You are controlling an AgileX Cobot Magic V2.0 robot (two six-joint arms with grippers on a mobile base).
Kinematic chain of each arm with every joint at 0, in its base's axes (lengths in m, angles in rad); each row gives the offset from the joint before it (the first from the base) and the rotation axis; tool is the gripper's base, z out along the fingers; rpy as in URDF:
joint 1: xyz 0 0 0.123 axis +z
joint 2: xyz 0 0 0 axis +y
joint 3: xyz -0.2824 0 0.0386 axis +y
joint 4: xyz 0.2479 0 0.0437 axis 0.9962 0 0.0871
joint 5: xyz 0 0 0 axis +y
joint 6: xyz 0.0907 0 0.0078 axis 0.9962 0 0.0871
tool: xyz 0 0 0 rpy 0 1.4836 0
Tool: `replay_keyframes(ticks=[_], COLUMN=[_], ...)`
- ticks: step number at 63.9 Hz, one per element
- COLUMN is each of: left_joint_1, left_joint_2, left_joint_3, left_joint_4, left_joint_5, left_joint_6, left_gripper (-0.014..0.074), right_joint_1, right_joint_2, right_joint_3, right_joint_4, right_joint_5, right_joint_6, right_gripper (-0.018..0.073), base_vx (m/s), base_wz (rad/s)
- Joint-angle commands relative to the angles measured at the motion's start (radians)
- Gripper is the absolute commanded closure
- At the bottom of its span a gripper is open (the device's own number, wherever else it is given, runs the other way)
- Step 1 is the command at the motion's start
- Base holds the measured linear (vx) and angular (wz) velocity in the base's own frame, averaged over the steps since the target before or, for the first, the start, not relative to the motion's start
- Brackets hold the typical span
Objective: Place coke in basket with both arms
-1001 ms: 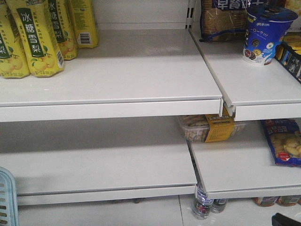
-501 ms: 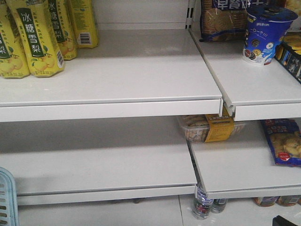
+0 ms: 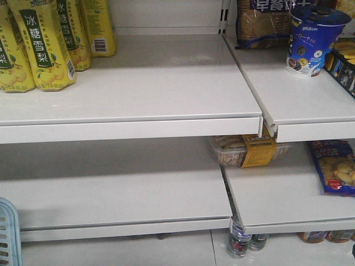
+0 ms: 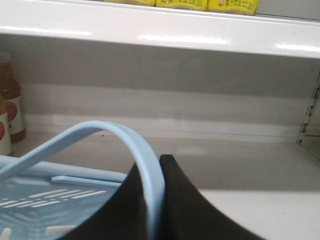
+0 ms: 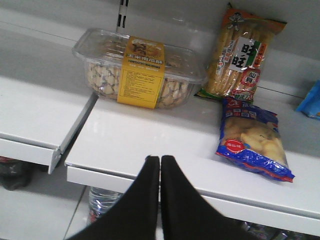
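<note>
White shelves [image 3: 138, 88] fill my view; no coke visible. Left gripper [image 4: 152, 210] pinches the basket [image 4: 45, 197] handle; right gripper [image 5: 160, 200] fingers pressed together. Next: locate the coke.

White shelves [image 3: 138, 88] — yellow drink bottles [image 3: 41, 44], clear biscuit tub [image 5: 137, 75], snack bags [image 5: 250, 137].

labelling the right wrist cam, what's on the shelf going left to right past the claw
clear plastic box of biscuits with a yellow label → tall orange pack of rice crackers → blue bag of snacks lying flat → edge of a light blue pack
</note>
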Motion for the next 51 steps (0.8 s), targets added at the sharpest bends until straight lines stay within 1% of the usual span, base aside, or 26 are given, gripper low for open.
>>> replay_keyframes(ticks=[1, 5, 25, 41, 46, 51], left_joint_1=[0.001, 0.001, 0.001, 0.001, 0.001, 0.001], left_joint_2=[-0.022, -0.022, -0.021, -0.021, -0.021, -0.021], left_joint_3=[0.008, 0.008, 0.008, 0.008, 0.008, 0.008], left_joint_4=[0.031, 0.031, 0.031, 0.031, 0.031, 0.031], left_joint_5=[-0.157, -0.157, -0.157, -0.157, -0.157, -0.157], left_joint_6=[0.020, 0.020, 0.020, 0.020, 0.020, 0.020], left_gripper=[0.0603, 0.0603, 0.0603, 0.0603, 0.0603, 0.0603], right_joint_1=[-0.004, -0.004, -0.004, -0.004, -0.004, -0.004], right_joint_2=[-0.014, -0.014, -0.014, -0.014, -0.014, -0.014], right_joint_3=[0.016, 0.016, 0.016, 0.016, 0.016, 0.016], right_joint_4=[0.059, 0.097, 0.204, 0.327, 0.356, 0.357], right_joint_5=[-0.069, -0.069, -0.069, -0.069, -0.069, -0.069], right_joint_6=[-0.007, -0.006, -0.006, -0.006, -0.006, -0.006], right_gripper=[0.0564, 0.0564, 0.0564, 0.0564, 0.0564, 0.0564], base_vx=[0.00, 0.00, 0.00, 0.00, 0.00, 0.00], base_wz=[0.00, 0.00, 0.00, 0.00, 0.00, 0.00])
